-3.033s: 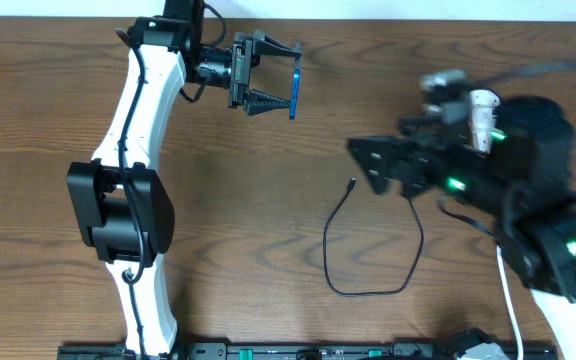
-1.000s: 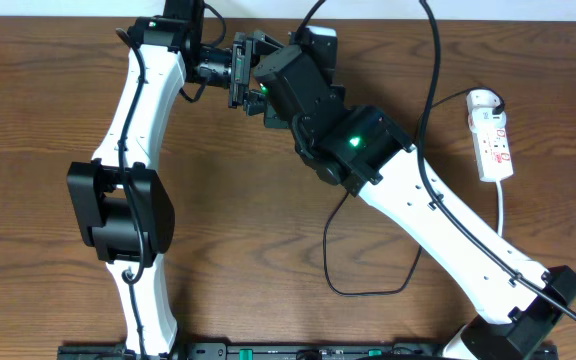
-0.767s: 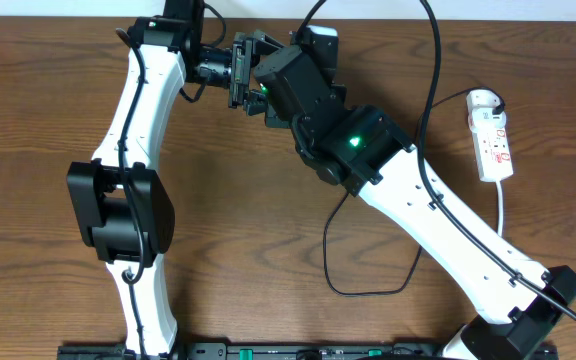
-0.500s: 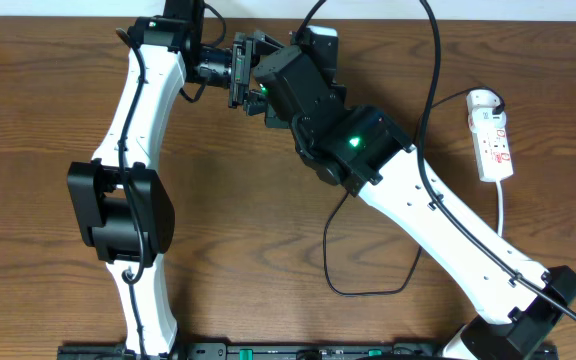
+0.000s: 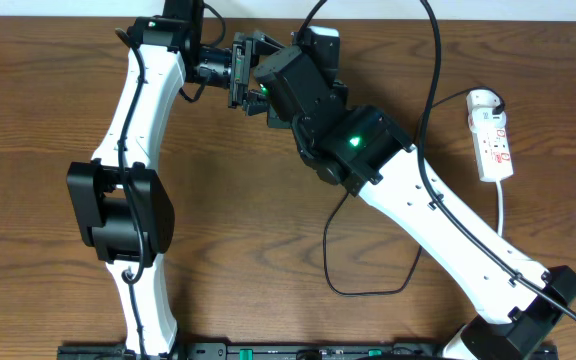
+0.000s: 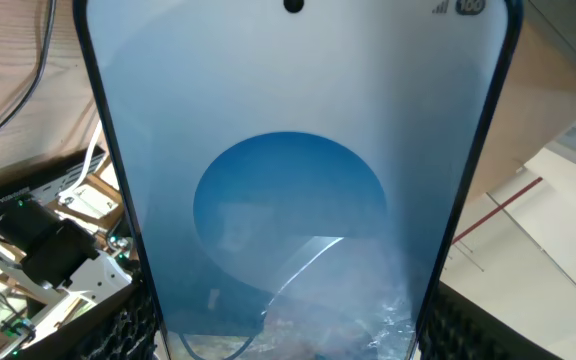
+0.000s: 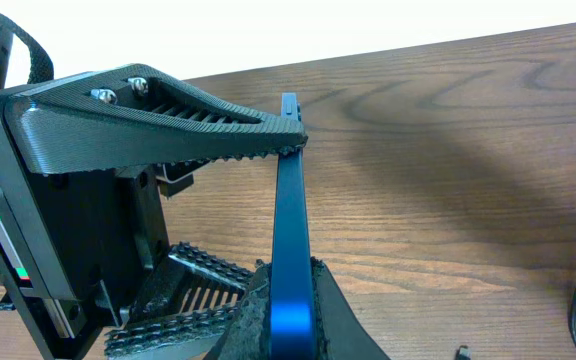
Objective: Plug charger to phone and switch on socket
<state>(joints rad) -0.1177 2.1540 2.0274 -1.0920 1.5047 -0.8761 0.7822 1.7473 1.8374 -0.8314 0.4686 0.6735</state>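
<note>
Work on the job looked barely begun. The phone was up in the air at the far side of the surface, with its blue screen lit. The left hand held it across its wide side, one finger on each long edge, so that hand stood wide around it. The right hand was pinched tight shut on the thin edge of the phone. So both hands had the phone between them.

The charger lay in a loop on the surface, nearer to me and well apart from the phone. No hand held it. I could not see its plug tip from above. The socket lay far off to the right, with no hand near it. I could not tell if its switch was on. I think the charger had yet to be picked up and plugged in, and the switch had yet to be pressed.
</note>
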